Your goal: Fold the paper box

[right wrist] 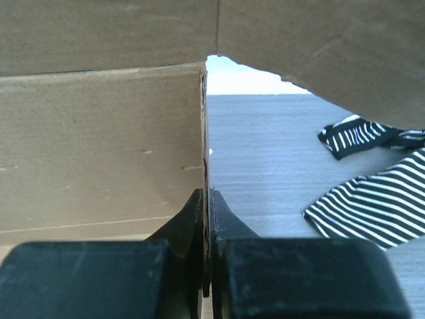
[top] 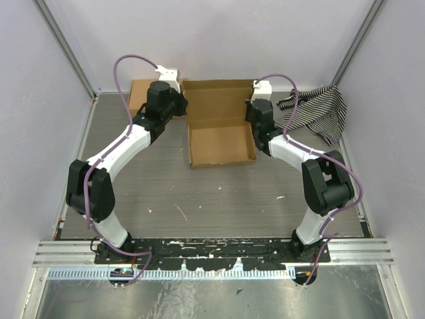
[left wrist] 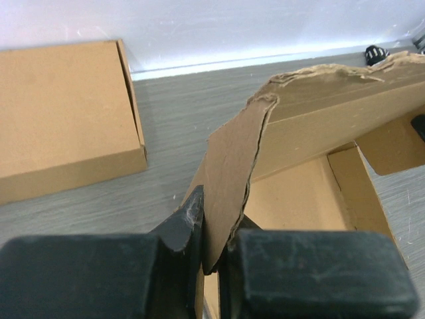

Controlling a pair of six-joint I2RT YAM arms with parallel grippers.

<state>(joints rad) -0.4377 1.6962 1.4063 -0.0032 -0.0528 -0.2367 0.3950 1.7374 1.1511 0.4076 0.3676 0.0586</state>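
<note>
The paper box [top: 221, 143] lies at the middle back of the table as a shallow brown tray, its lid [top: 219, 100] standing up behind it. My left gripper [top: 180, 106] is at the box's back left corner. In the left wrist view its jaws [left wrist: 219, 212] sit tight on a ragged-edged side flap [left wrist: 232, 159]. My right gripper [top: 255, 114] is at the back right corner. In the right wrist view it [right wrist: 206, 199] is shut on the thin right edge of the raised lid.
A second, closed brown box [top: 138, 94] [left wrist: 60, 113] sits at the back left, just beyond the left gripper. A black-and-white striped cloth [top: 319, 109] [right wrist: 372, 206] lies at the back right. Grey walls close in the back and both sides.
</note>
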